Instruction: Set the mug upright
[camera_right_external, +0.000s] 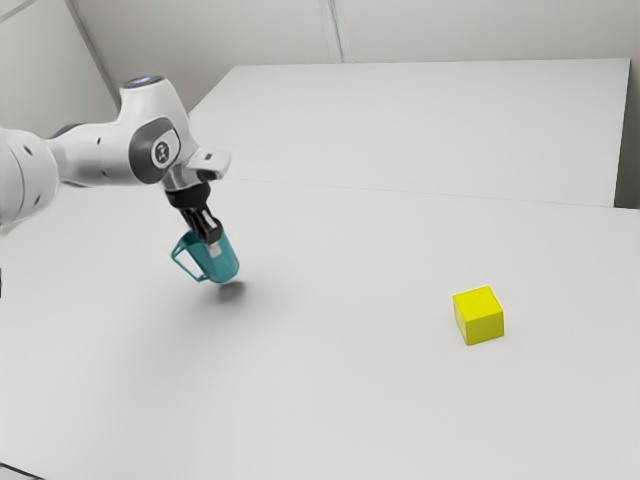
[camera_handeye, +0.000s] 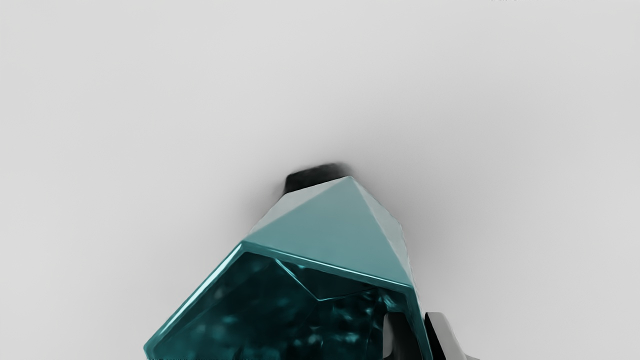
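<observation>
Beside the exterior view's left, well apart from the yellow cube (camera_right_external: 479, 317), the teal mug (camera_right_external: 219, 262) hangs at a slant from the pincer (camera_right_external: 209, 236), which is clenched on its wall. Taking the mug as the landmark, the white arm (camera_right_external: 100, 155) comes in from the exterior view's left, above it, and bends down so that the black pincer meets it at its upper end. On the mug's side toward the exterior view's left, the handle (camera_right_external: 181, 243) sticks out. Its closed base points down and a little toward the exterior view's right, so the mug is tilted, not standing upright. Just below the base lies a dark shadow (camera_right_external: 232, 292) on the white bench (camera_right_external: 330, 400); the mug seems to be a little clear of the bench, though from this angle the gap is hard to judge. The cube lies beyond the mug toward the exterior view's right, and nearer the camera.

Seen from the wrist, the mug's angular rim (camera_handeye: 327, 263) and dark hollow face the camera. One finger (camera_handeye: 406, 337) is inside the mug and the other (camera_handeye: 442, 332) outside it, with the wall pinched between them. Past the base, the same shadow shows on the bench.
</observation>
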